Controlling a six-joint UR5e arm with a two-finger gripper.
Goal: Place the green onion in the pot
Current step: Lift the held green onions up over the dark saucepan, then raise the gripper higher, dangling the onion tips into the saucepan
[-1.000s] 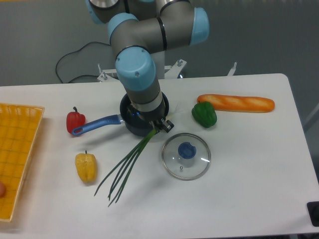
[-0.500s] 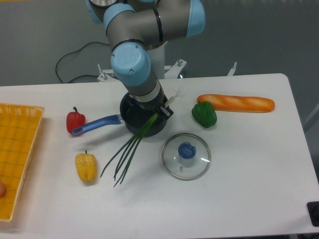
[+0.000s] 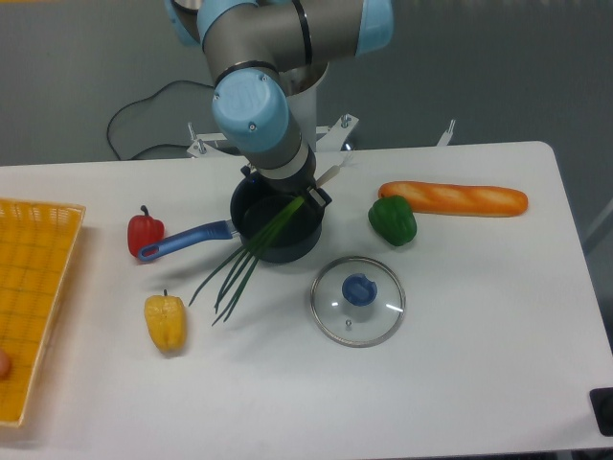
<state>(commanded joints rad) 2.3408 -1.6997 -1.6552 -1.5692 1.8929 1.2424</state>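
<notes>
a: what is around? a white table [image 3: 479, 364], grey floor behind.
b: the hand [image 3: 316, 196] pinches the green onion [image 3: 244, 264], stalks across the pot [image 3: 278, 230] rim.

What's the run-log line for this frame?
gripper: shut on green onion | root end past pot's back-right rim | stalks trail over front rim onto table | lid off, right of pot | release: not yet

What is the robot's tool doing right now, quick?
Tool: shut on the green onion near its pale root end, above the pot; the stalks trail out over the rim toward the table.
</notes>
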